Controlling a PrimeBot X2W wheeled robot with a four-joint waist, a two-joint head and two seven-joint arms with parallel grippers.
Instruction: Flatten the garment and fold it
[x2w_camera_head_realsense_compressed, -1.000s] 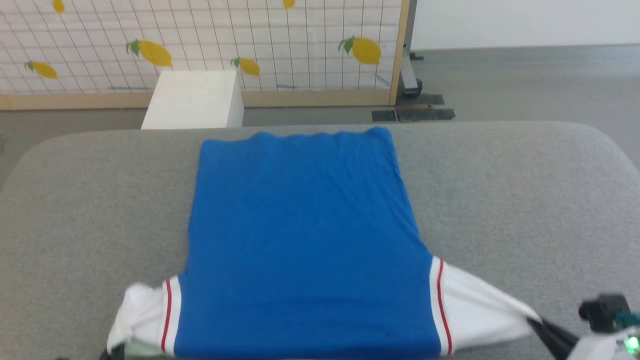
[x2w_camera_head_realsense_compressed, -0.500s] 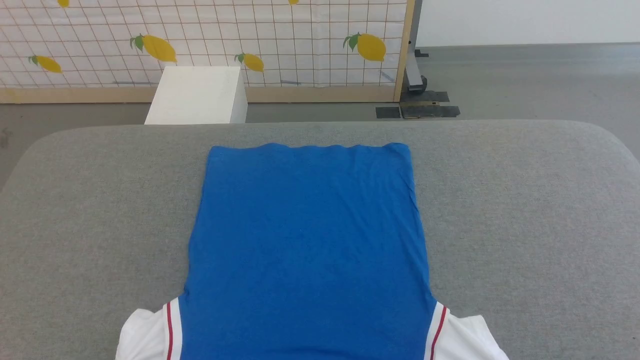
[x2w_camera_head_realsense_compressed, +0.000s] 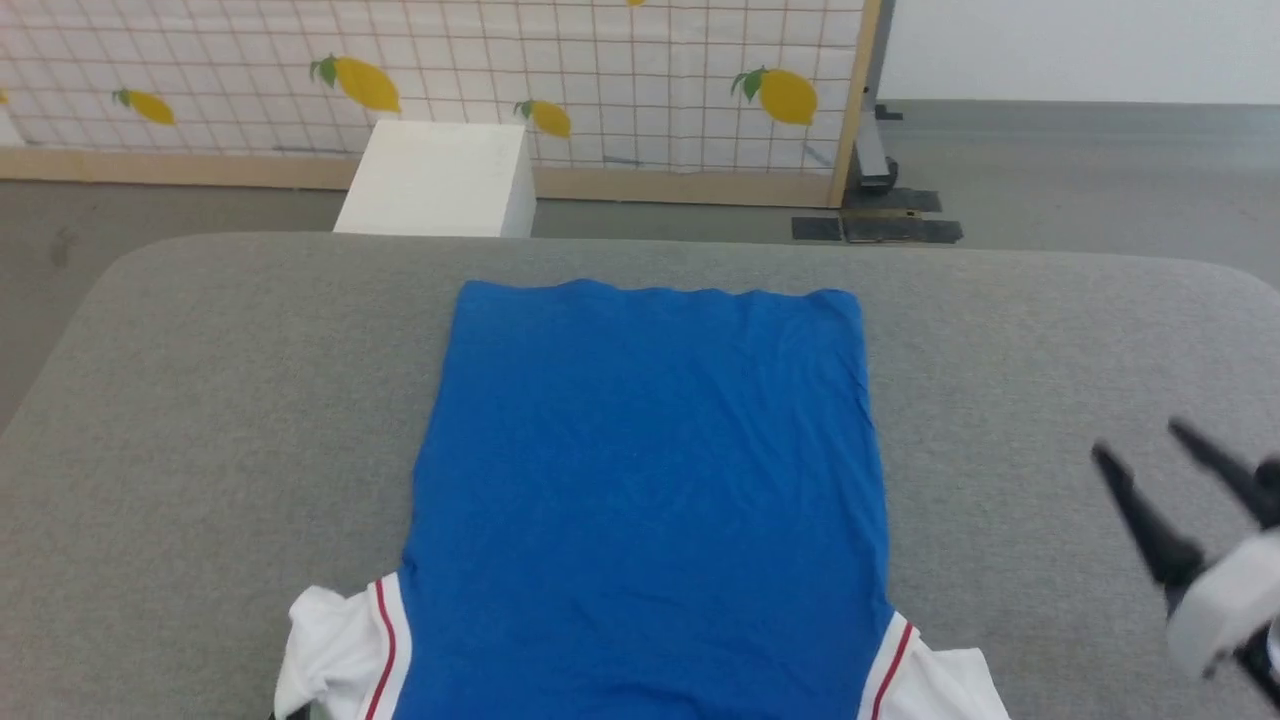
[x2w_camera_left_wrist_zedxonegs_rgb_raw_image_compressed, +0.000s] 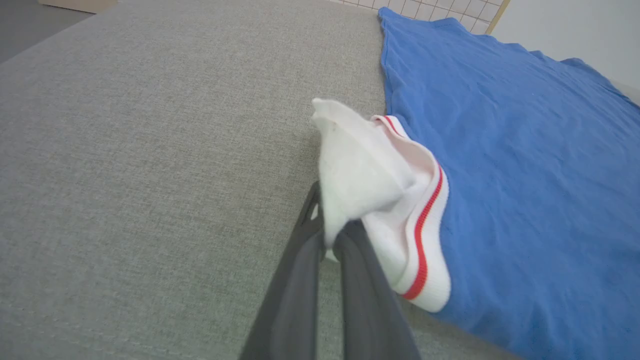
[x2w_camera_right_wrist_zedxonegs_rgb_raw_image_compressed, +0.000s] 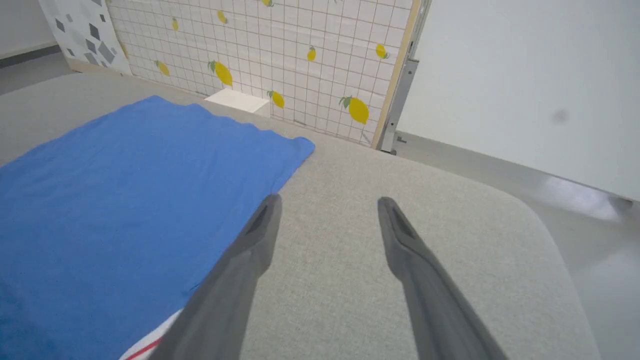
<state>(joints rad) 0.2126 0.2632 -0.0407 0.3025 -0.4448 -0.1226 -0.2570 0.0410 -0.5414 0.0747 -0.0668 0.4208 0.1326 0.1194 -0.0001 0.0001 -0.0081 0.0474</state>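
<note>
The garment (x2w_camera_head_realsense_compressed: 650, 480), a royal blue shirt, lies spread flat on the grey padded table (x2w_camera_head_realsense_compressed: 200, 400), its hem at the far side and its white, red-striped sleeves at the near side. My left gripper (x2w_camera_left_wrist_zedxonegs_rgb_raw_image_compressed: 332, 235) is shut on the crumpled white left sleeve (x2w_camera_left_wrist_zedxonegs_rgb_raw_image_compressed: 360, 170), holding it just above the table beside the blue body (x2w_camera_left_wrist_zedxonegs_rgb_raw_image_compressed: 525, 175). My right gripper (x2w_camera_head_realsense_compressed: 1140, 442) hovers open over bare table to the right of the garment. In the right wrist view the right gripper (x2w_camera_right_wrist_zedxonegs_rgb_raw_image_compressed: 328, 201) holds nothing, with the garment (x2w_camera_right_wrist_zedxonegs_rgb_raw_image_compressed: 125, 190) to its left. The right sleeve (x2w_camera_head_realsense_compressed: 940, 685) lies loose.
A white box (x2w_camera_head_realsense_compressed: 440, 180) stands on the floor behind the table's far edge. A lemon-patterned grid screen (x2w_camera_head_realsense_compressed: 600, 80) with a metal foot (x2w_camera_head_realsense_compressed: 880, 200) stands beyond it. Bare grey table surface flanks the garment on both sides.
My right gripper has let go of the right sleeve, opened and risen to the right of the garment. The sleeve now lies slack. The head camera has shifted.
</note>
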